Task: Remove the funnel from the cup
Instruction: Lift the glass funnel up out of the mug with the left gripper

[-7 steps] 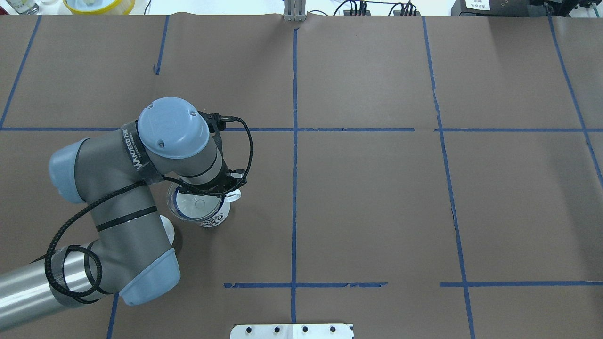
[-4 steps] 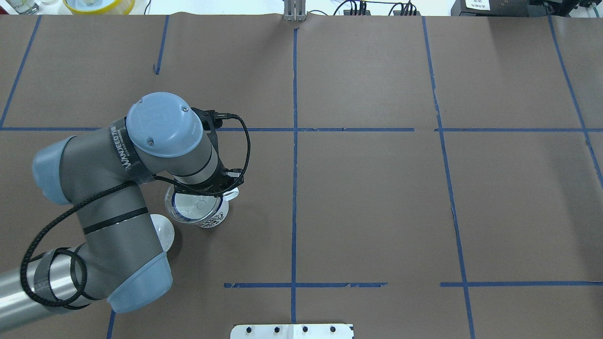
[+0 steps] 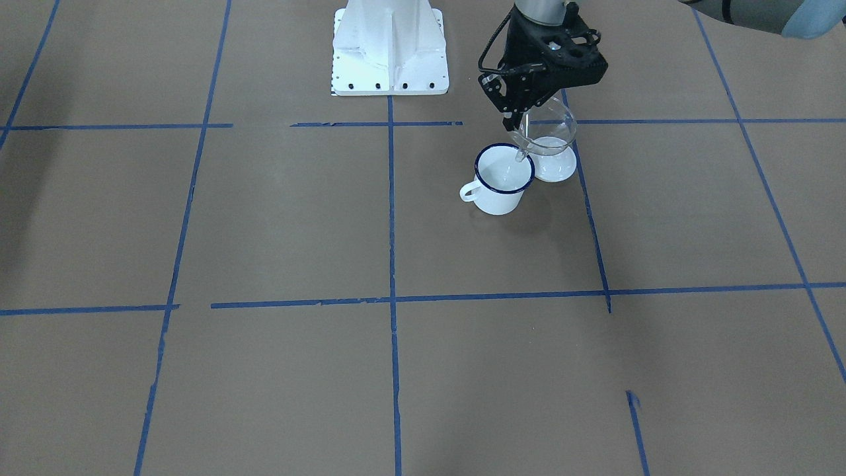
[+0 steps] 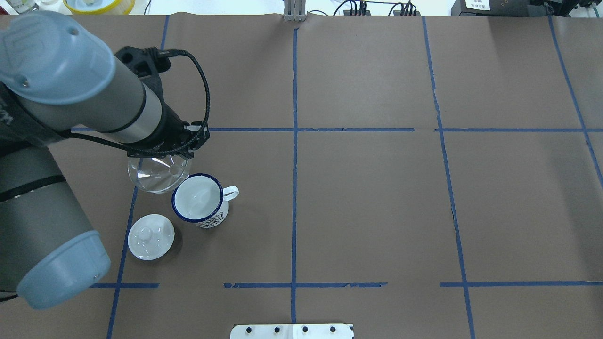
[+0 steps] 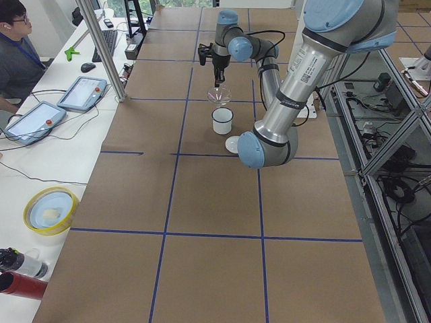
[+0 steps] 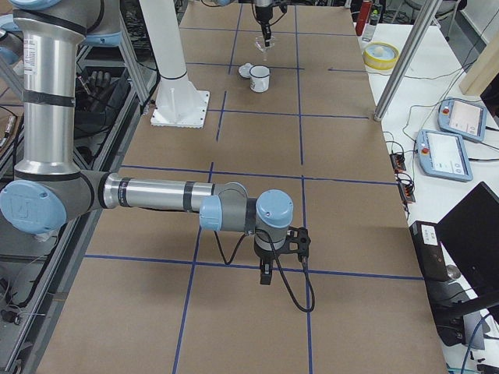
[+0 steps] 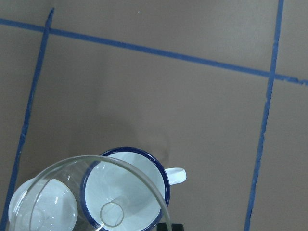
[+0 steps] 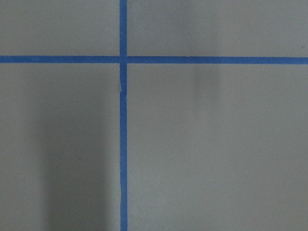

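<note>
The clear funnel (image 4: 158, 175) hangs in the air, held by its rim in my left gripper (image 4: 181, 155), which is shut on it. The funnel is out of the white blue-rimmed cup (image 4: 198, 201), just to the far left of it. In the front-facing view the funnel (image 3: 547, 131) is tilted, with its spout over the cup's (image 3: 503, 178) rim, below the gripper (image 3: 517, 122). The left wrist view shows the funnel spout (image 7: 111, 214) above the cup's (image 7: 144, 166) opening. My right gripper (image 6: 265, 273) shows only in the exterior right view, low over the table; I cannot tell whether it is open.
A white round lid with a knob (image 4: 150, 237) lies on the table just left of the cup, toward my base; it also shows in the front-facing view (image 3: 554, 170). The brown table (image 4: 377, 212) has blue tape lines. My white base plate (image 3: 390, 46) is nearby.
My left arm has risen and swung away to the left, lifting the funnel out of the cup. The lid, partly hidden under the arm before, now shows whole.
</note>
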`<state>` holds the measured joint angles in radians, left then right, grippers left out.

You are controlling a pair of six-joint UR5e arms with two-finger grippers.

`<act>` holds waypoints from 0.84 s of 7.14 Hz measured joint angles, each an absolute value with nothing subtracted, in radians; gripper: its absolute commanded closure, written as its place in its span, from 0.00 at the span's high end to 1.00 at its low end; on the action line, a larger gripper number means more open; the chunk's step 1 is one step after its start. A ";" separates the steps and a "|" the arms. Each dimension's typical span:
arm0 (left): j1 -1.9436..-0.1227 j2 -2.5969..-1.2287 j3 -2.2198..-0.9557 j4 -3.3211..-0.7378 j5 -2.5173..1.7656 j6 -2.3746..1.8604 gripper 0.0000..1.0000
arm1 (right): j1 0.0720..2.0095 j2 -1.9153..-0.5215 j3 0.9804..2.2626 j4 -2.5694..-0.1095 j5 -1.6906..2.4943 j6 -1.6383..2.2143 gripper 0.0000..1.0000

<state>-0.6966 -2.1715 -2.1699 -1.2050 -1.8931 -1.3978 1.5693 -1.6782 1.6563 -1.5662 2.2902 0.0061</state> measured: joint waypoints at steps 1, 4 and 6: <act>-0.724 -2.172 -2.149 -1.282 -1.846 -1.508 0.00 | 1.569 -1.678 1.656 -1.566 2.290 0.006 1.00; -0.741 -2.167 -1.872 -1.724 -1.604 -1.879 0.00 | 1.569 -1.678 1.656 -1.566 2.290 0.006 1.00; -0.736 -2.174 -1.625 -2.021 -1.439 -2.040 0.00 | 1.569 -1.678 1.657 -1.566 2.290 0.006 1.00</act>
